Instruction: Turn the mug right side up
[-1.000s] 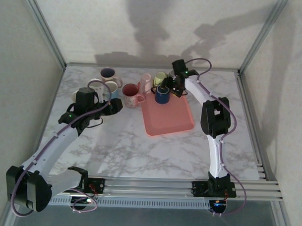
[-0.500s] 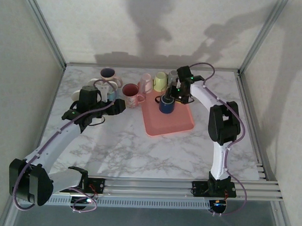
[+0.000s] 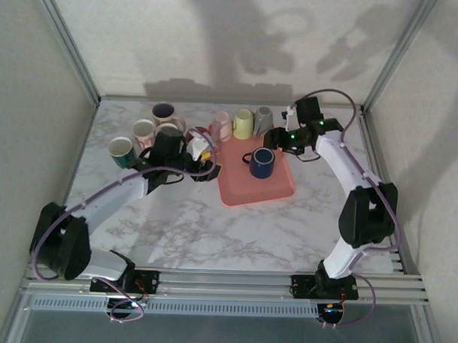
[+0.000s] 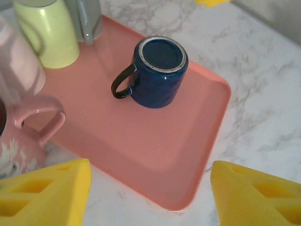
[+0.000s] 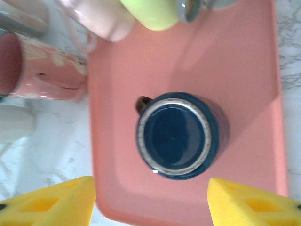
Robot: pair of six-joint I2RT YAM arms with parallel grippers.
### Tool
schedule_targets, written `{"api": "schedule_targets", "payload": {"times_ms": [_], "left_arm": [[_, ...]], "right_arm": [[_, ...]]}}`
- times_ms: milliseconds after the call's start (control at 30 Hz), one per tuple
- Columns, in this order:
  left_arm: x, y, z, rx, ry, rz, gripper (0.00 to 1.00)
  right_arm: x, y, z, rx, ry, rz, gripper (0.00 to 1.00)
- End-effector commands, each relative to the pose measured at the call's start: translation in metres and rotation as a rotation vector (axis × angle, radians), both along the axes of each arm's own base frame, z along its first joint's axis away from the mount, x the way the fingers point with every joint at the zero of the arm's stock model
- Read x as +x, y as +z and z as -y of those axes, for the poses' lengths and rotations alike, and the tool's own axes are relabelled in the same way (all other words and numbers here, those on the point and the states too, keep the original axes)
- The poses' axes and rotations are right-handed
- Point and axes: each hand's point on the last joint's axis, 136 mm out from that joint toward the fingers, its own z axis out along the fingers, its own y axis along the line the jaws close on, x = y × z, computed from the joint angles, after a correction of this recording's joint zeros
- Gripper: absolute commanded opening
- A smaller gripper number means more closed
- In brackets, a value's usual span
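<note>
A dark blue ceramic mug (image 4: 157, 75) sits on a pink plastic tray (image 4: 141, 155) on the marble desk (image 4: 263, 94). It appears to be base up, with a pale foot ring (image 4: 141, 55) on top. The left hand (image 4: 150, 195) and right hand (image 5: 151, 202) hover wide open and empty. The flip looks not yet begun. Next, one hand must grip the mug's wall and roll it over.

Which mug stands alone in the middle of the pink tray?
The dark blue mug; the lime mug and grey mug sit at the tray's far edge.
</note>
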Motion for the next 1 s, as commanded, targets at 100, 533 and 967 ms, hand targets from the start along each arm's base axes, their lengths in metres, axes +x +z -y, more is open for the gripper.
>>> {"api": "schedule_targets", "payload": {"times_ms": [100,533,967], "left_arm": [[0.031,-0.004,0.036,0.159,-0.301,0.246,0.67],[0.066,-0.081,0.089,0.349,-0.646,0.296,0.64],[0.087,-0.125,0.095,0.448,-0.735,0.344,0.63]], "right_arm": [[-0.018,-0.01,0.017,0.052,-0.028,-0.037,0.65],[-0.026,-0.011,0.054,0.166,-0.084,-0.059,0.65],[-0.022,-0.008,0.066,0.213,-0.101,-0.064,0.64]]}}
